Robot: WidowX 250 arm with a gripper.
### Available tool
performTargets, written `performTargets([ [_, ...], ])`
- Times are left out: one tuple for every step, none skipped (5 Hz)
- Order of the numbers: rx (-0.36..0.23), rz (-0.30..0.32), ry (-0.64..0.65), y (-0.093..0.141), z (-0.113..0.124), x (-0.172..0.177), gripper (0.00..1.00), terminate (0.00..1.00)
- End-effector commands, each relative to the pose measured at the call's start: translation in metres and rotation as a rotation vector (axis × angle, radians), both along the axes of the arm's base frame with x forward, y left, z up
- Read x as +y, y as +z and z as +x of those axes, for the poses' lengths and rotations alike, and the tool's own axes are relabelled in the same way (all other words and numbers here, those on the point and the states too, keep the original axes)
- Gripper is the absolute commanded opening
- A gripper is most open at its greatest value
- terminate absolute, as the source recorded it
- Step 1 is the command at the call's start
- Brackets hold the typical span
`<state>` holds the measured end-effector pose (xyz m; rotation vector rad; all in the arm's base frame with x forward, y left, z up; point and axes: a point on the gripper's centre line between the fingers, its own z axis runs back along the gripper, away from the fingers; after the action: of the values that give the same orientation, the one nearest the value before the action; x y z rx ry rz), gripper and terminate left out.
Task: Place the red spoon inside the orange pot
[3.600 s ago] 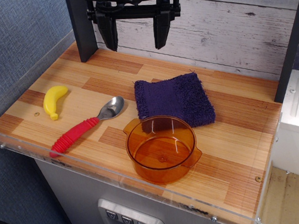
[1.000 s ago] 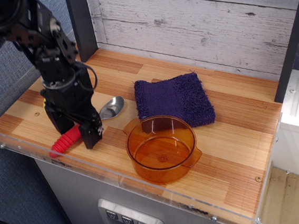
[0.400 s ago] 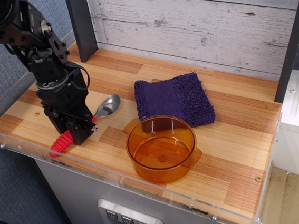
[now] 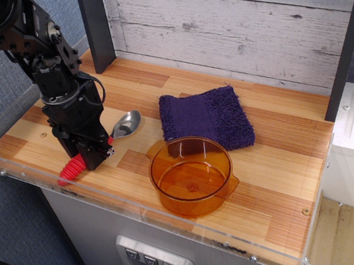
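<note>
The red spoon lies on the wooden table at the front left; its silver bowl (image 4: 125, 124) points to the back right and the end of its ribbed red handle (image 4: 70, 172) sticks out near the front edge. My black gripper (image 4: 87, 159) stands straight down over the middle of the handle, with its fingers closed on it. The spoon still looks level with the table. The orange pot (image 4: 192, 175) stands upright and empty at the front centre, a hand's width to the right of the gripper.
A dark purple folded towel (image 4: 207, 118) lies just behind the pot. A clear plastic lip (image 4: 140, 205) runs along the table's front edge. A dark post (image 4: 96, 27) stands at the back left. My arm hides the table's left part.
The gripper came down from the back onto the spoon handle. Its fingers, apart one second ago, have closed on the handle, and the spoon's bowl has shifted slightly left.
</note>
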<state>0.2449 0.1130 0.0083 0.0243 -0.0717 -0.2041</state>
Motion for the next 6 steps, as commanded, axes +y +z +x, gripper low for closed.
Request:
performTargets([
  [-0.03, 0.08, 0.039, 0.04, 0.017, 0.006, 0.0, 0.0],
  [-0.034, 0.083, 0.096, 0.065, 0.02, 0.001, 0.0, 0.0],
  [0.035, 0.051, 0.185, 0.076, 0.018, -0.008, 0.0, 0.0],
  [0.067, 0.058, 0.254, 0.088, 0.007, -0.026, 0.0, 0.0],
  [0.041, 0.028, 0.285, 0.1, -0.003, -0.045, 0.0, 0.0],
  [0.022, 0.017, 0.237, 0.105, -0.001, -0.067, 0.0, 0.0],
])
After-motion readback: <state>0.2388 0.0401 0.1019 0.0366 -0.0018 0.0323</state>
